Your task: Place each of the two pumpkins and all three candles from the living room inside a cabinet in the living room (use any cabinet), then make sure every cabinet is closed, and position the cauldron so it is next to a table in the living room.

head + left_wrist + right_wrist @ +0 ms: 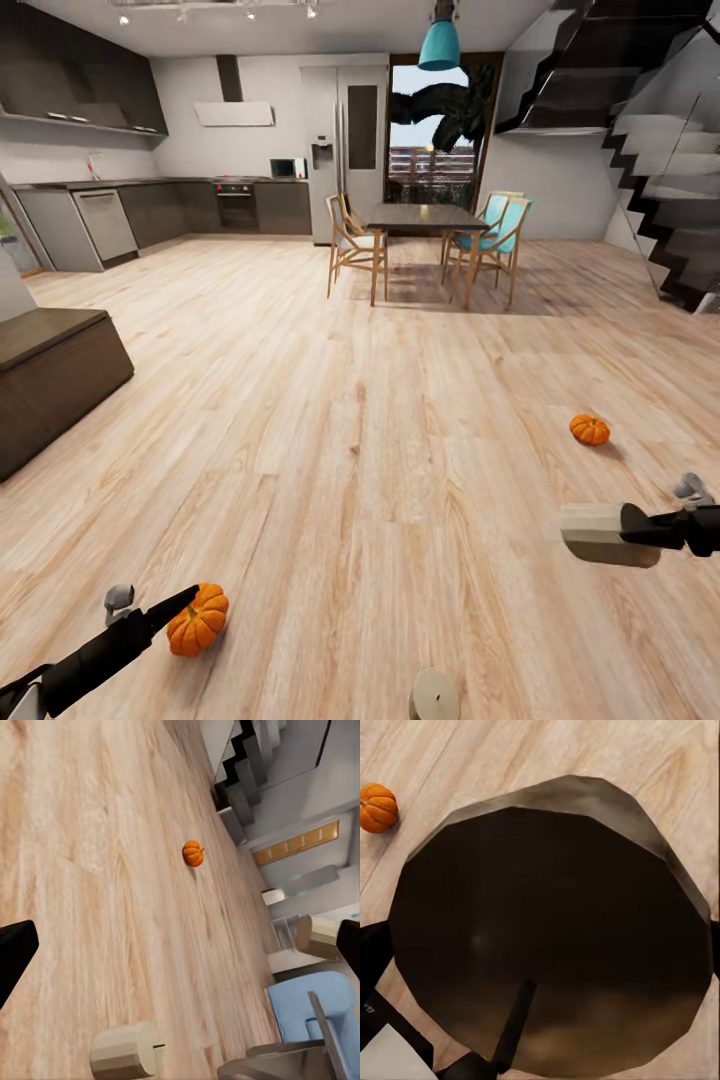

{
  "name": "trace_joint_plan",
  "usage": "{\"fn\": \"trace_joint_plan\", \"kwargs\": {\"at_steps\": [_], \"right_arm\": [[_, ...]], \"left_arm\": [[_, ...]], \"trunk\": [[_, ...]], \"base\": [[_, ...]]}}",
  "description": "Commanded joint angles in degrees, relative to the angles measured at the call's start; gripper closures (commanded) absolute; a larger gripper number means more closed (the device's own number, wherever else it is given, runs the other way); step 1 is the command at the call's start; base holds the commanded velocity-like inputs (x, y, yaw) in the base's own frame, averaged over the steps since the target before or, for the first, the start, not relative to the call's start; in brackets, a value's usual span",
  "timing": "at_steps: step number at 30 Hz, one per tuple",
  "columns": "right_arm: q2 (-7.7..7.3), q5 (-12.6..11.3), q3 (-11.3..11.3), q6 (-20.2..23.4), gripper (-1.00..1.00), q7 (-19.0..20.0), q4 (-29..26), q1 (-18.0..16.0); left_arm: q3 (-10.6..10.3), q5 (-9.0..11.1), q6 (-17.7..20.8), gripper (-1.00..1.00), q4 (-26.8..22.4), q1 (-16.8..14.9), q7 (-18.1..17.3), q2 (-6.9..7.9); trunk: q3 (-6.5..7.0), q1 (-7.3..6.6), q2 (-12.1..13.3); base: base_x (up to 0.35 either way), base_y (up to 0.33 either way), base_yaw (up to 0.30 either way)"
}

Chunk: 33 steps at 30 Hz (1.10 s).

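- Pumpkin number one [198, 620] sits on the pale wood floor [380, 420] at the lower left of the head view, and the left gripper [185, 600] has its dark tip overlapping the pumpkin's upper left side in the picture, not touching it.
- Left wrist view: the left gripper [180, 952] is spread wide, one dark finger at each side edge, with nothing between them but floor.
- Second pumpkin [590, 430] lies at the right of the head view, well apart from the first; the left wrist camera has it too [193, 853], upper centre.
- Candles: a beige one [598, 535] is on its side at the right edge, held in the right gripper [632, 525].
- Another candle [433, 695] stands at the bottom edge, right of centre.
- Left wrist view picks up three candles: one at the bottom [127, 1050], one at the right [319, 936], and a small pale one farther off [274, 896].
- Right wrist view: the shadowed end of the held candle fills the space between the fingers, with a pumpkin [376, 807] on the floor at the upper left beside it.
- Right gripper [544, 945] is holding that candle.
- Cabinet [50, 370], low and dark brown, stands at the left edge.
- Dining table [425, 218] and chairs stand far back, centre.
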Motion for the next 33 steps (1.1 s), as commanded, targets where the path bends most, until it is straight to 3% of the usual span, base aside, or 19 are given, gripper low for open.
{"fn": "trace_joint_plan", "kwargs": {"at_steps": [1,2,4,7,24,33], "right_arm": [[-2.85,-2.0,-1.8,0.7,1.00,0.8,-0.1,0.0],[-3.27,-2.4,-2.0,0.7,1.00,0.9,-0.1,0.0],[-6.34,-5.6,-2.6,0.5,1.00,1.1,-0.1,0.0],[-7.65,-6.8,-2.7,0.5,1.00,1.2,-0.1,0.0],[-7.89,-6.5,-2.9,0.4,1.00,0.7,-5.0,0.0],[-7.38,-6.5,-2.9,0.5,1.00,0.6,-5.1,0.0]], "left_arm": [[-0.1,0.2,0.6,-1.00,0.0,0.0,-0.1,0.00],[-0.1,0.2,0.6,-1.00,0.0,0.0,-0.1,0.00],[-0.1,0.2,0.7,-1.00,0.0,0.0,-0.1,0.00],[-0.1,0.2,0.7,-1.00,0.0,0.0,-0.1,0.00],[0.1,0.3,0.6,-1.00,0.0,0.0,-0.1,0.00],[0.1,0.3,0.6,-1.00,0.0,0.0,-0.1,0.00]], "trunk": [[0.17,-0.03,0.0],[0.39,-0.06,0.0],[0.61,-0.08,0.0],[0.61,-0.08,0.0],[0.61,-0.08,0.0],[0.61,-0.08,0.0]], "base": [[0.000,0.000,0.000],[0.000,0.000,0.000],[0.000,0.000,0.000],[0.000,0.000,0.000],[-0.275,0.000,0.007],[-0.046,0.000,0.244]]}}
